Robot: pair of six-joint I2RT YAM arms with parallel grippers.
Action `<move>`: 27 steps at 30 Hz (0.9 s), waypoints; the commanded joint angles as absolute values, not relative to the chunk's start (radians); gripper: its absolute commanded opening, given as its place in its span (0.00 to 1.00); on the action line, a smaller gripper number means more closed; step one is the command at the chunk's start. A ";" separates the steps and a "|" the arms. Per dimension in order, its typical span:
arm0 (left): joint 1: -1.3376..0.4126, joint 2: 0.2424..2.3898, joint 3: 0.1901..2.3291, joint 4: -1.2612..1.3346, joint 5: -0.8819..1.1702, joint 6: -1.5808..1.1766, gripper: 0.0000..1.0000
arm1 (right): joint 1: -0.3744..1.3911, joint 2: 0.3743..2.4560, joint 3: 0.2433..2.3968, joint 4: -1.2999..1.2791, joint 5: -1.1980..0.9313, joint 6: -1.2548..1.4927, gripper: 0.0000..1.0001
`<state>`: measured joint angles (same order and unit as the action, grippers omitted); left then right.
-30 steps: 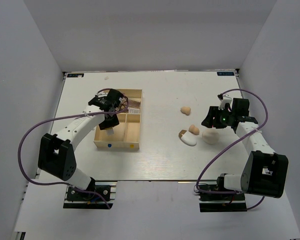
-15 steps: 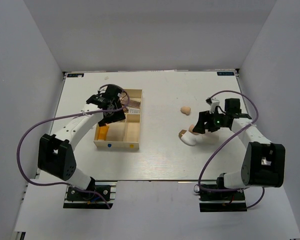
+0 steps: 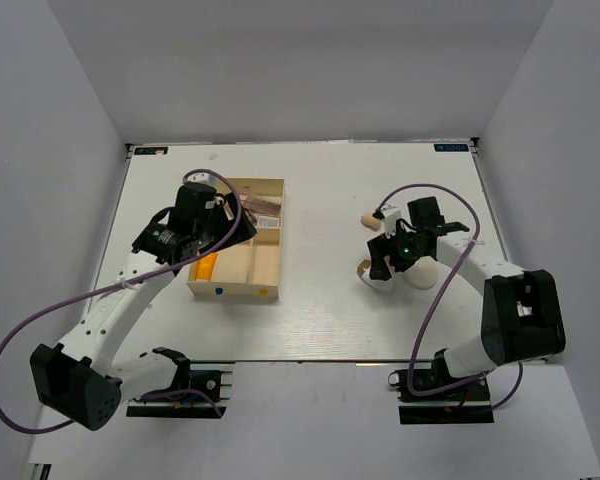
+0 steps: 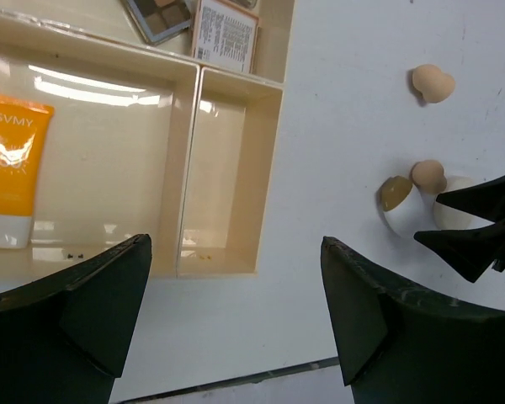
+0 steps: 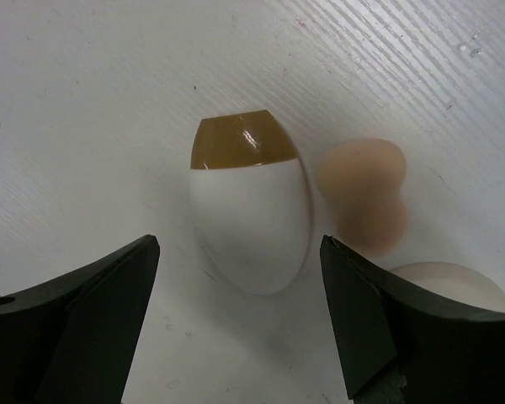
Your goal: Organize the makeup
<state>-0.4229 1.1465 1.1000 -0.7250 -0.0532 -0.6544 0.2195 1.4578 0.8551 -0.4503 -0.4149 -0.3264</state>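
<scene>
Left pincer (image 4: pixel 234 278), jaws spread and holding nothing, over the pale wooden divided box (image 4: pixel 188 168): an orange plastic tube (image 4: pixel 13 168) lies in its left compartment, a brown-shade eyeshadow palette (image 4: pixel 158 15) in the far one. Right, on the counter (image 4: pixel 337 168), the released right pincer (image 5: pixel 239 252) hangs over a brown-capped white oval piece (image 5: pixel 251 219) beside a tan egg-shaped sponge (image 5: pixel 366 202)

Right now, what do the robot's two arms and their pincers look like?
The left arm and right arm have white links and bulky black joints, and each trails a looping purple cable. The left pincer and right pincer are black, with broad wedge-shaped fingers tapering to a point. A small green light glows on the right wrist.
</scene>
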 commanded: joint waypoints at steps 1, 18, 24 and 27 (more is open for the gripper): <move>-0.425 1.106 1.062 -0.729 -0.034 -0.678 0.91 | 0.256 1.454 0.877 -0.466 -0.362 -0.347 0.82; -0.425 1.058 1.048 -0.756 -0.040 -0.704 0.91 | 0.356 1.546 0.877 -0.439 -0.224 -0.324 0.80; -0.425 1.035 1.061 -0.768 -0.041 -0.715 0.92 | 0.388 1.568 0.867 -0.402 -0.169 -0.319 0.80; -0.425 1.032 1.065 -0.772 -0.043 -0.716 0.92 | 0.399 1.574 0.867 -0.384 -0.144 -0.298 0.80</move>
<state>-0.4229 1.0611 1.0531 -0.7589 -0.0441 -0.7078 0.3855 1.5623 0.8566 -0.4263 -0.1886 -0.3199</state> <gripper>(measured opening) 0.914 0.797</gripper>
